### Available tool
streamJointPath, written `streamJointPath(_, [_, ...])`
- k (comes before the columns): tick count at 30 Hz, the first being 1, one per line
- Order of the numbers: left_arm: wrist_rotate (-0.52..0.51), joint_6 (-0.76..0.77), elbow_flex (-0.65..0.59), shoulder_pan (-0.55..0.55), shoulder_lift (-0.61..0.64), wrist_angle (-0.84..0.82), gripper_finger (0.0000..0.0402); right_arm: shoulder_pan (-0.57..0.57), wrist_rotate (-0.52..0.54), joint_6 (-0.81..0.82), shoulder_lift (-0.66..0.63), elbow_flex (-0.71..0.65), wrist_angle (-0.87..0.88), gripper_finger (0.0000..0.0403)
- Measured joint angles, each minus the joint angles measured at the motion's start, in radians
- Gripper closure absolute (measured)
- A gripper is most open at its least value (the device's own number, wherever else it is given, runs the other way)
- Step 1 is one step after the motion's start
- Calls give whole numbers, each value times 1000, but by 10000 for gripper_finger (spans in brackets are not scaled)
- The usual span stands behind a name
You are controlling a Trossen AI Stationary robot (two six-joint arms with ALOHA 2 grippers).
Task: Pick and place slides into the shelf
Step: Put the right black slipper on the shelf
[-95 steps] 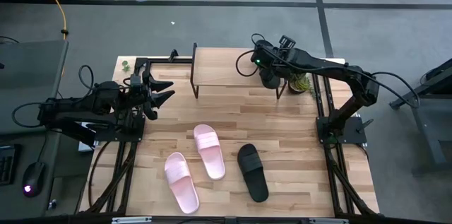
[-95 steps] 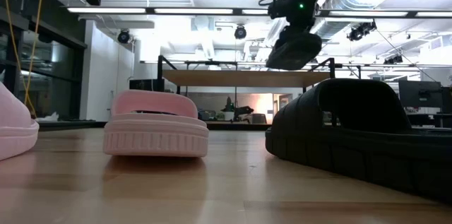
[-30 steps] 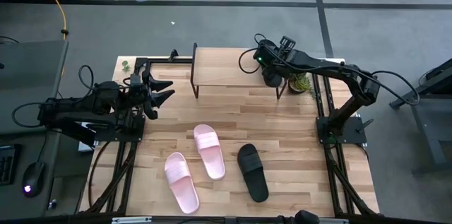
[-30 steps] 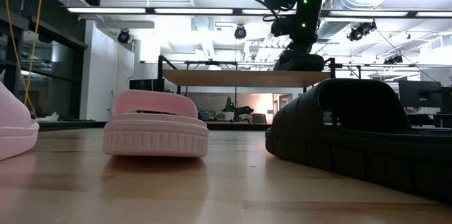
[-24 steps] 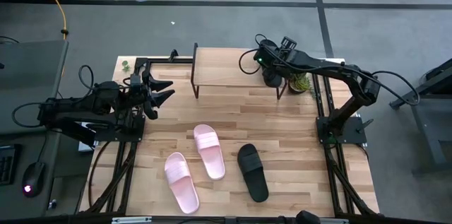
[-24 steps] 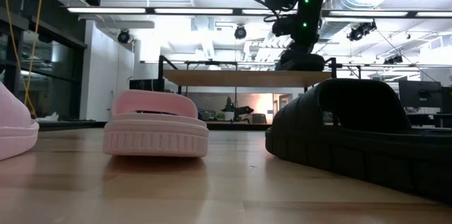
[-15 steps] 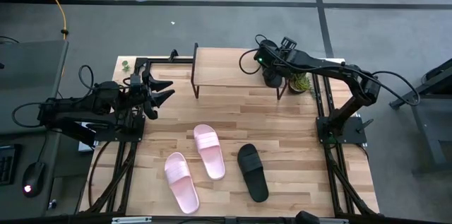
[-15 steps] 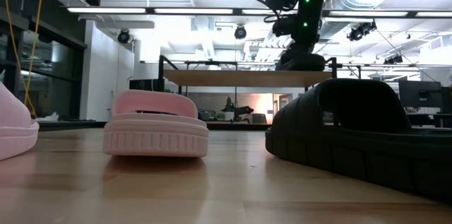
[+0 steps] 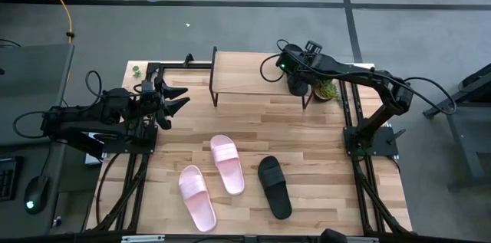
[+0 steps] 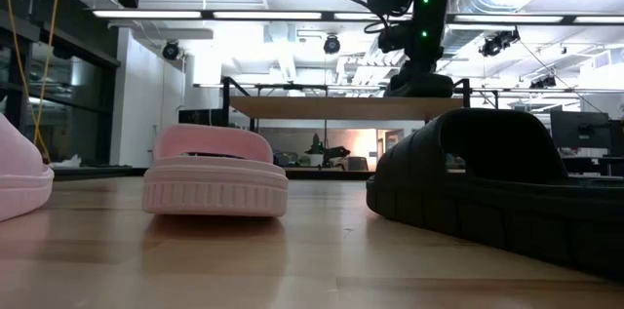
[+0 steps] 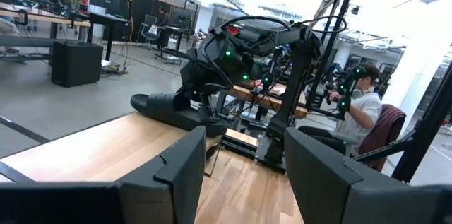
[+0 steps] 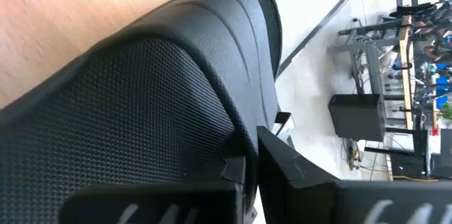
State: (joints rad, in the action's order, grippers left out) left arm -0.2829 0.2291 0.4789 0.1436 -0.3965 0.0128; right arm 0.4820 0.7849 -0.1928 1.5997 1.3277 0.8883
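The shelf (image 9: 245, 70) stands at the table's far edge, a light wood board on thin black legs (image 10: 322, 106). One black slide (image 11: 169, 107) lies flat on the right end of its top board, under my right gripper (image 9: 295, 82), which is shut on it. The second black slide (image 9: 275, 187) and both pink slides (image 9: 228, 164) (image 9: 198, 197) rest sole-down on the table's near half. My left gripper (image 9: 178, 97) waits open at the left edge, clear of everything. My right gripper comes at the black slide from above, pointing down, and pinches it at a rim (image 12: 240, 146) beside its textured surface (image 12: 141, 97). Which part of the slide that rim belongs to is hidden by the gripper. The slide's sole rests on the shelf's top board (image 11: 106, 146).
A small green plant (image 9: 326, 90) sits just right of the shelf's right leg, under my right arm. Bare tabletop (image 9: 253, 120) lies between the shelf and the slides. A person (image 11: 353, 104) sits beyond the table's right side.
My right gripper, still shut on the black slide, has edged toward the table's right. The shelf has slid a little the same way with the slide on it. The slides on the table have stayed put.
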Motion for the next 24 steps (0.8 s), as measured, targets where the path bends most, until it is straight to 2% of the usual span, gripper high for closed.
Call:
streamJointPath(13, [0,0,0,0,0,0,227,0,-16,-17,1,-1,-3,303])
streamJointPath(24, [0,0,0,0,0,0,227,-53,11,-17,2,-2,4,290])
